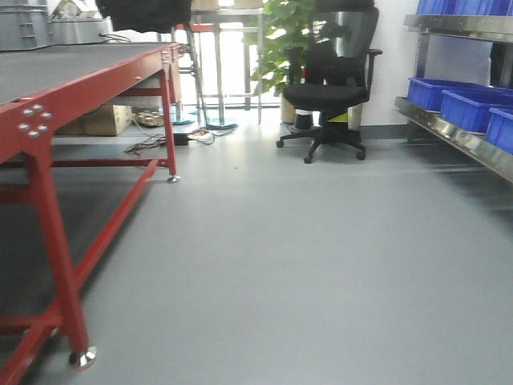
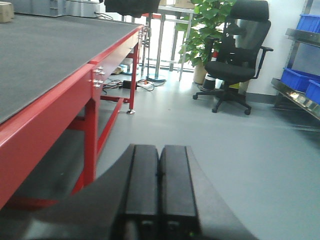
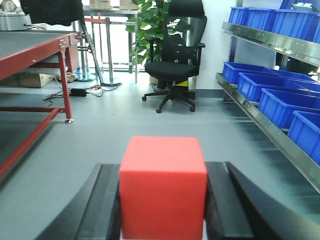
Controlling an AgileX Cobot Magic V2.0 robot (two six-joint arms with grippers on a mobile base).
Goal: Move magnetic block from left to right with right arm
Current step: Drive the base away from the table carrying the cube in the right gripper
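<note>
The magnetic block, a plain red cube, fills the lower middle of the right wrist view. My right gripper is shut on it, one black finger against its left face and one against its right. In the left wrist view my left gripper is shut, its two dark fingers pressed together with nothing between them, hanging over the grey floor beside the red table. Neither gripper nor the block shows in the front view.
The red-framed table with a dark top stands on the left. A black office chair and a green plant sit at the back. Steel shelving with blue bins runs along the right. Cables lie on the floor.
</note>
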